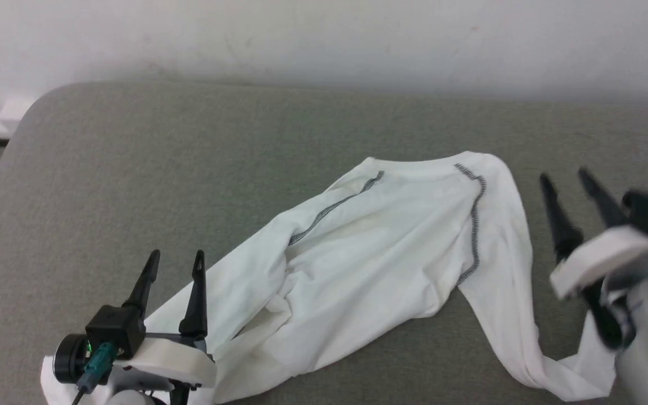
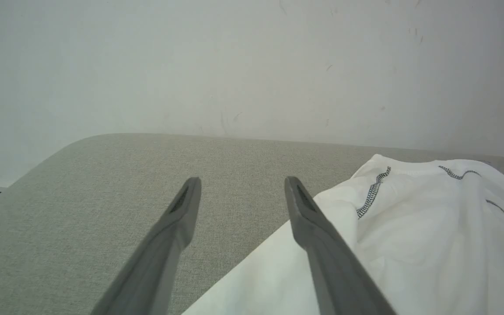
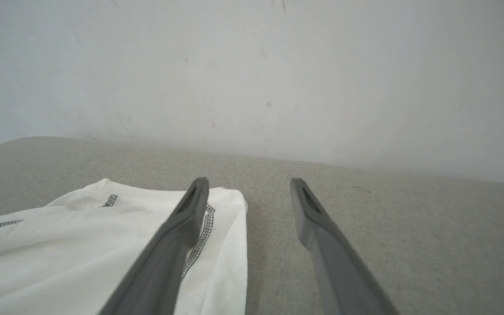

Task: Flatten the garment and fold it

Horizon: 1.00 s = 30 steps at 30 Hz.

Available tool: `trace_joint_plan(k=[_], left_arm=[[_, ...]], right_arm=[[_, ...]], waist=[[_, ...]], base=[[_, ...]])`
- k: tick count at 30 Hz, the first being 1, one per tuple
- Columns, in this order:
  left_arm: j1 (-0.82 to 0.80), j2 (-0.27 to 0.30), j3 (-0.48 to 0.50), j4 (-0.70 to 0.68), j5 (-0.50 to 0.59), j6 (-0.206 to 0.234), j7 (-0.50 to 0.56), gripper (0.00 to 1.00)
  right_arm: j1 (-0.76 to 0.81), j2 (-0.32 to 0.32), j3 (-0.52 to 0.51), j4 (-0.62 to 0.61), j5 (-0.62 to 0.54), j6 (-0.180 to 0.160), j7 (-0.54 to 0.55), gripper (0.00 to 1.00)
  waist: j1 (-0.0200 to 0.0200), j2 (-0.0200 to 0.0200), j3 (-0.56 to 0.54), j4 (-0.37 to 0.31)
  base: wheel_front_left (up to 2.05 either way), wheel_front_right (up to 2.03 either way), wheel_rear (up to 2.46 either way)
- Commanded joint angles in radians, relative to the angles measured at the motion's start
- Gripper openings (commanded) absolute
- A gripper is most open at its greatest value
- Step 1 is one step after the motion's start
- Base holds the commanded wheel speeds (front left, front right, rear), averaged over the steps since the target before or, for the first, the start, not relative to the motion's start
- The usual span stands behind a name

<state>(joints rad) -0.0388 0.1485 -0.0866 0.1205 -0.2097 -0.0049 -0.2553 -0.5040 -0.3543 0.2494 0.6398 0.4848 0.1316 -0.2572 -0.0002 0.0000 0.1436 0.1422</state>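
The garment (image 1: 380, 247) is a white shirt with dark zigzag seams, lying rumpled across the grey table, its neck toward the far side. One sleeve trails to the near right edge, the other toward the near left. My left gripper (image 1: 176, 263) hovers open at the near left, its right finger over the sleeve fabric (image 2: 409, 245). My right gripper (image 1: 566, 180) stands open just right of the shirt's shoulder (image 3: 103, 245), holding nothing; it looks blurred in the head view.
The grey fabric-covered table (image 1: 161, 169) has a rounded far-left corner and meets a white wall (image 1: 324, 39) at the back. Bare table surface lies left of and beyond the shirt.
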Motion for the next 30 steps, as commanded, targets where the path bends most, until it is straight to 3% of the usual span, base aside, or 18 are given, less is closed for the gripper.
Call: trace_joint_plan(k=[1,10,15,20,25,26,28,30], left_arm=[[0.016,0.009,0.004,0.004,0.003,0.004,0.008,1.00],[0.042,0.014,-0.043,-0.011,-0.011,-0.026,0.092,1.00],[0.018,-0.002,-0.141,0.014,-0.029,-0.077,0.252,1.00],[-0.045,0.004,-0.249,0.119,-0.039,-0.108,0.449,1.00],[-0.114,0.011,-0.294,0.271,-0.050,-0.116,0.591,1.00],[-0.122,0.012,-0.311,0.299,-0.054,-0.118,0.628,0.91],[-0.136,0.007,-0.342,0.320,-0.081,-0.122,0.659,0.00],[-0.150,0.010,-0.378,0.309,-0.100,-0.124,0.653,0.00]], right_arm=[[0.098,0.034,-0.036,-0.061,-0.043,-0.001,-0.004,1.00],[0.453,0.192,-0.192,-0.452,-0.213,-0.001,0.135,1.00],[0.566,0.246,-0.229,-0.643,-0.262,-0.001,0.229,1.00],[0.613,0.273,-0.225,-0.743,-0.263,-0.001,0.286,1.00],[0.621,0.284,-0.207,-0.767,-0.254,-0.001,0.302,1.00],[0.622,0.285,-0.206,-0.768,-0.253,-0.001,0.304,1.00],[0.625,0.287,-0.207,-0.770,-0.253,-0.001,0.307,1.00],[0.627,0.288,-0.215,-0.769,-0.252,-0.001,0.307,1.00]], waist=[[0.0002,0.0000,-0.069,-0.071],[0.0002,0.0000,-0.102,-0.125],[0.0002,0.0000,-0.106,-0.134],[0.0002,0.0000,-0.097,-0.148],[0.0002,0.0000,-0.090,-0.168],[0.0002,0.0000,-0.090,-0.172],[0.0002,0.0000,-0.091,-0.180],[0.0002,0.0000,-0.092,-0.184]], base=[[0.00,0.00,0.00],[0.00,0.00,0.00],[0.00,0.00,0.00],[0.00,0.00,0.00],[0.00,0.00,0.00],[0.00,0.00,0.00],[0.00,0.00,0.00],[0.00,0.00,0.00]])
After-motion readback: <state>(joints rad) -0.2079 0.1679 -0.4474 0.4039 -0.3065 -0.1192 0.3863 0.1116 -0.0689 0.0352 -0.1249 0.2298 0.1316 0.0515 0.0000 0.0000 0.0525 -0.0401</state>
